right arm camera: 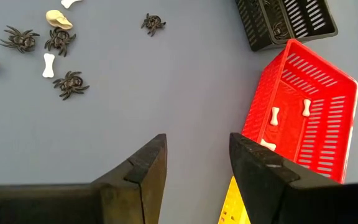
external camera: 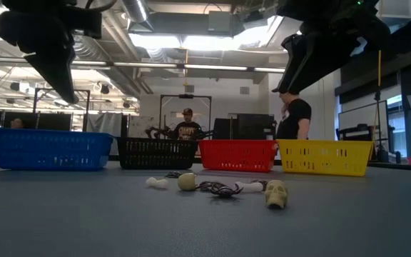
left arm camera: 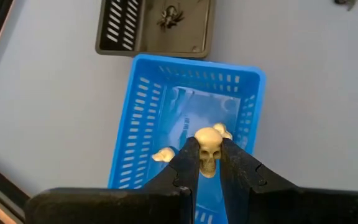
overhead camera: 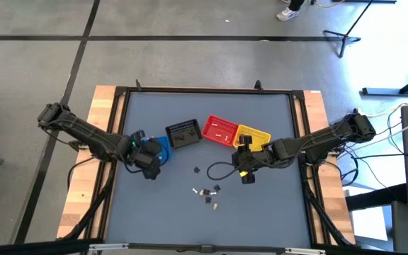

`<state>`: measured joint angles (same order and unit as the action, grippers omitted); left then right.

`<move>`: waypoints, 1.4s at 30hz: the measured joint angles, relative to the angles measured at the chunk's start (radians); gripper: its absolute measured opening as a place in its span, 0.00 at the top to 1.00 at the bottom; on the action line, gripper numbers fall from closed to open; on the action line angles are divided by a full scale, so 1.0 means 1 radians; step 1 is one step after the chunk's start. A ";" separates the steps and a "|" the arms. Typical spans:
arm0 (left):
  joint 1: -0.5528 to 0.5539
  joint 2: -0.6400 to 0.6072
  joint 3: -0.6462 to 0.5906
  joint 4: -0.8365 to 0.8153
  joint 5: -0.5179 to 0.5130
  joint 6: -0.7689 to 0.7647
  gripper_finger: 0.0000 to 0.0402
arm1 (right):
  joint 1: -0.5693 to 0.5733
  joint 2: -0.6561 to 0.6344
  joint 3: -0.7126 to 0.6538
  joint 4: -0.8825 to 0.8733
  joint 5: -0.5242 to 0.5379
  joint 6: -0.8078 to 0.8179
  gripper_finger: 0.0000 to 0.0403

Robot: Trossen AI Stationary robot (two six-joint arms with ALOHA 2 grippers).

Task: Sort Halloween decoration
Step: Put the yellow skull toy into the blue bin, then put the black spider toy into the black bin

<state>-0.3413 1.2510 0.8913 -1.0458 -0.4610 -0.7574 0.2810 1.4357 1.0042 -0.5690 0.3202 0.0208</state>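
Cream skull [left arm camera: 209, 151] pinched in left gripper [left arm camera: 209, 163], hanging directly over the blue basket [left arm camera: 143, 112], so a release should drop it in. Right gripper [right arm camera: 194, 163] empty, jaws apart, near the red basket [right arm camera: 328, 81]; loose spiders and bones [overhead camera: 207, 193] lie at its 8 o'clock in the high view, nearer this arm.

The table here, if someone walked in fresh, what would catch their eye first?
Probably the row of four baskets across the table: blue basket, black basket, red basket and yellow basket. Next, the left gripper hangs over the blue basket, shut on a cream skull. The right gripper hangs open and empty beside the red basket, with black spiders and a white bone loose on the table.
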 joint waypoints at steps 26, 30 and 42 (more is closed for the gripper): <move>0.042 0.000 0.000 0.110 0.001 -0.002 0.77 | 0.000 0.000 0.000 0.000 0.000 0.000 0.57; 0.042 0.000 0.000 0.199 0.001 0.000 0.77 | 0.000 0.000 0.000 0.000 0.000 0.000 0.57; 0.042 0.004 0.000 0.427 -0.001 0.002 0.64 | 0.000 0.000 0.000 0.000 0.000 0.000 0.57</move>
<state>-0.2993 1.2550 0.8913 -0.6186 -0.4616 -0.7550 0.2810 1.4357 1.0042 -0.5691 0.3205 0.0208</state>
